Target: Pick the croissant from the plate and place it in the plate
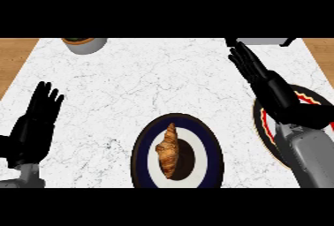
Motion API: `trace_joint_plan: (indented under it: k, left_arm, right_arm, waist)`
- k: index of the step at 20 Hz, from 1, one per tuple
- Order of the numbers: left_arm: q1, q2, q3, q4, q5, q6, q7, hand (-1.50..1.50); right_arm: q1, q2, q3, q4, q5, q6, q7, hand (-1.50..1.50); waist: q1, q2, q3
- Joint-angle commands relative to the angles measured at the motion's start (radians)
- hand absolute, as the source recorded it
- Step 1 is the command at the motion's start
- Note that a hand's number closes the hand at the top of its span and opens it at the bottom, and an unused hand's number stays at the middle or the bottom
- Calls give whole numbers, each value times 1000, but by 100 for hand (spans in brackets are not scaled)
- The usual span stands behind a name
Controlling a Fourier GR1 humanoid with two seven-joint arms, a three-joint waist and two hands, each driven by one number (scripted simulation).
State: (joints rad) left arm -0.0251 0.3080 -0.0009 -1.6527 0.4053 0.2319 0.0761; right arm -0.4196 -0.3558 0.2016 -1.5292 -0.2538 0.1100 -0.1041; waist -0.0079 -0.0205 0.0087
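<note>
Croissant (169, 151) golden-brown, lying lengthwise on dark-rimmed plate (145, 137).

Croissant (169, 151) on dark-rimmed plate (145, 145); right hand (274, 90) open above red-rimmed plate (312, 99); left hand (34, 126) resting.

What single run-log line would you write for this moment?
croissant: on blue plate | right hand: open, above red plate | left hand: open, resting at left

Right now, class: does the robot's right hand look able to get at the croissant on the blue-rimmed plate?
Probably yes. The right hand hangs open above the counter, right of the blue-rimmed plate, and nothing stands between it and the croissant, which lies uncovered. The left hand rests open at the far left, out of the way.
</note>
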Motion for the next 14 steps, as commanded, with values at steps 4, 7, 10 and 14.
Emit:
trace_joint_plan:
  k: [4,7,10,14]
  left_arm:
    - [-66,76,-61,98,-137,-30,52,0]
    - [-36,87,-73,106,-134,-45,65,0]
    - [-25,95,-94,145,-166,-59,52,0]
    - [-135,30,-113,267,-210,-46,56,0]
  right_arm:
    - [-13,102,102,31,62,-8,72,150]
    - [-157,-170,162,21,388,4,64,150]
    - [89,107,63,74,312,-322,-80,-150]
    - [172,162,174,181,382,-268,-260,-150]
  waist:
    - [5,23,-9]
    - [-26,-11,-40]
    - [-31,27,-5]
    - [3,24,-9]
